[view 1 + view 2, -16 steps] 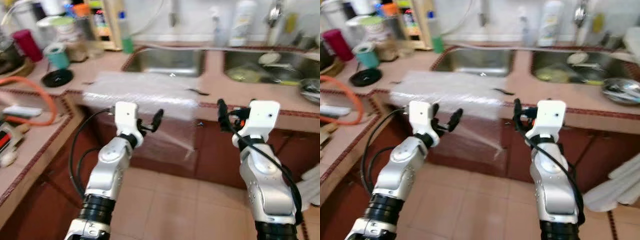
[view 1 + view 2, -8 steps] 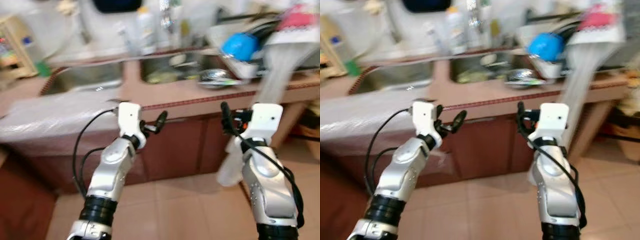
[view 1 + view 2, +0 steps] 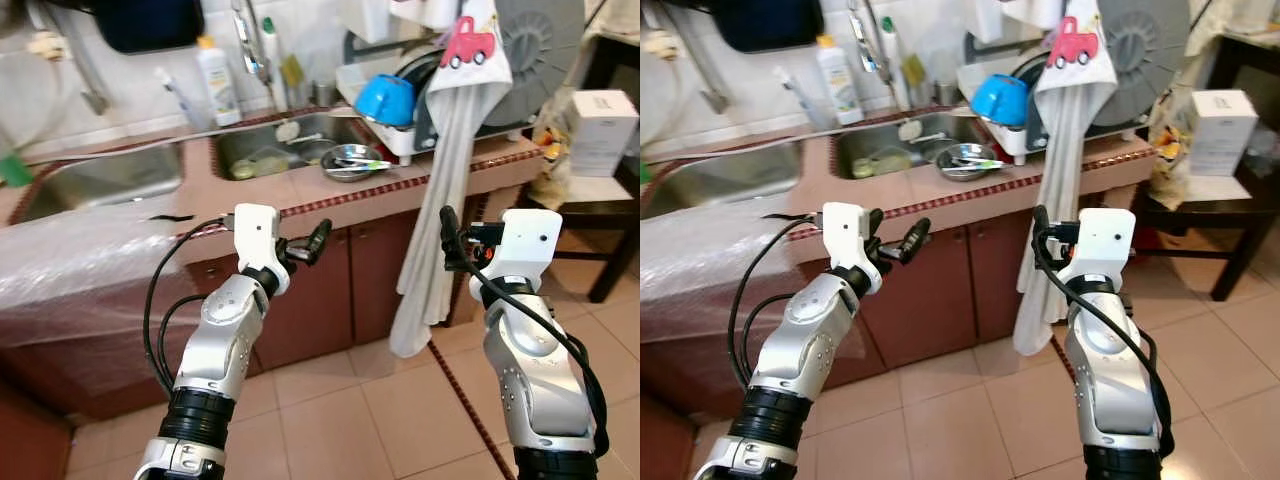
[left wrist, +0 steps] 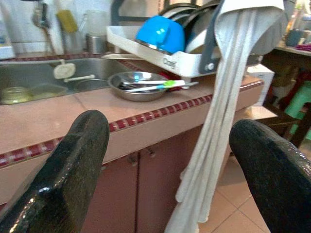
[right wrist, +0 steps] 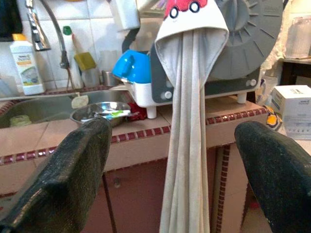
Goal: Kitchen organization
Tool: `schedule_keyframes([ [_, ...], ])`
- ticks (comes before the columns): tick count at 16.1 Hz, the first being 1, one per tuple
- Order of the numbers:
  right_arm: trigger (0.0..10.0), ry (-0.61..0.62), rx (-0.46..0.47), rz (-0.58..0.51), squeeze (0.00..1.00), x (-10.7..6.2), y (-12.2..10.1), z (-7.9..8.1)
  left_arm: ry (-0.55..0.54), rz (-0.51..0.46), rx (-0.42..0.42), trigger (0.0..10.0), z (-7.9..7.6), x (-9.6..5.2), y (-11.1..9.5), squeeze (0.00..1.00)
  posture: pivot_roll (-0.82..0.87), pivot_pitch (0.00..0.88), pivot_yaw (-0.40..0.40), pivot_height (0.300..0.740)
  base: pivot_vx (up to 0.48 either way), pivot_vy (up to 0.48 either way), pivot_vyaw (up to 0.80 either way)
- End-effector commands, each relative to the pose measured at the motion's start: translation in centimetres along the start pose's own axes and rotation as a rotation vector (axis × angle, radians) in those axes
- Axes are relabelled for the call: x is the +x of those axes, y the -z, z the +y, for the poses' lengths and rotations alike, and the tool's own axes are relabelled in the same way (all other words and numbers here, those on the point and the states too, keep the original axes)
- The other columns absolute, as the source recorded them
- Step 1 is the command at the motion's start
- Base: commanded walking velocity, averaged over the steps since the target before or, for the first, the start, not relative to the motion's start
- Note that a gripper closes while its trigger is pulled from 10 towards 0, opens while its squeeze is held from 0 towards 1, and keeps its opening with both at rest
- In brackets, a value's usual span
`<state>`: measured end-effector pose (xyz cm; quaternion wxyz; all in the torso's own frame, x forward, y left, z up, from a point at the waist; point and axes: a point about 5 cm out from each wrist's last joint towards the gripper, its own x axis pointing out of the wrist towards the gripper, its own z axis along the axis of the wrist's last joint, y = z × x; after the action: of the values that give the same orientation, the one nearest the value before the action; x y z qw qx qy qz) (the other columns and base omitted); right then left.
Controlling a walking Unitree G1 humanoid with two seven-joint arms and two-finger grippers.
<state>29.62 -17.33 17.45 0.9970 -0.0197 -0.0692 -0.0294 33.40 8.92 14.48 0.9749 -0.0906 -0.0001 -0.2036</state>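
A tiled kitchen counter [image 3: 370,198] runs across the scene, with a sink [image 3: 262,152] holding dishes. A steel bowl [image 3: 349,162] with utensils sits on the counter beside a white dish rack [image 3: 402,138], which holds a blue bowl [image 3: 387,98] and plates. A long pale towel [image 3: 440,200] hangs from the rack down past the cabinet doors. My left gripper [image 3: 297,246] and right gripper [image 3: 462,238] are held up in front of the cabinets, short of the counter. Both are open with nothing between the fingers, as the left wrist [image 4: 170,145] and right wrist [image 5: 172,141] views show.
Clear plastic sheet [image 3: 80,262] drapes over the counter's left part, next to a second sink [image 3: 100,180]. A soap bottle [image 3: 213,68] stands by the tap. A white box [image 3: 601,118] rests on a dark table at the right. Tiled floor lies below.
The camera has swung right: the view went from the counter's left corner to the dish rack and towel end, and the blur has cleared. Both arms keep the same raised pose.
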Motion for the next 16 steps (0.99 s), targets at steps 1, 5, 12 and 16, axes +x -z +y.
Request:
schedule_keyframes([
  [1,10.0,-0.013,-0.001,0.005,0.0,-0.1,0.2,0.4,-0.028,0.009,0.012,10.0,0.7,0.0,0.0,0.0,-0.1,0.0,0.132,0.74,0.0,0.0,0.0],
  [5,10.0,-0.007,-0.012,0.029,0.0,-0.3,1.1,0.1,-0.08,0.048,0.005,10.0,2.3,0.0,0.8,0.0,-0.1,0.0,0.137,0.74,0.0,0.0,0.0],
  [12,10.0,0.051,-0.041,0.327,0.0,-3.0,10.2,-1.7,-0.15,0.5,0.092,10.0,4.9,-4.5,11.5,0.0,-0.12,0.0,0.144,0.74,0.0,0.0,0.0],
  [16,10.0,0.1,-0.009,0.643,0.0,-6.8,17.9,-2.8,-0.133,0.725,0.2,10.0,5.3,-8.9,16.3,0.0,-0.13,0.0,0.151,0.74,0.0,0.0,0.0],
])
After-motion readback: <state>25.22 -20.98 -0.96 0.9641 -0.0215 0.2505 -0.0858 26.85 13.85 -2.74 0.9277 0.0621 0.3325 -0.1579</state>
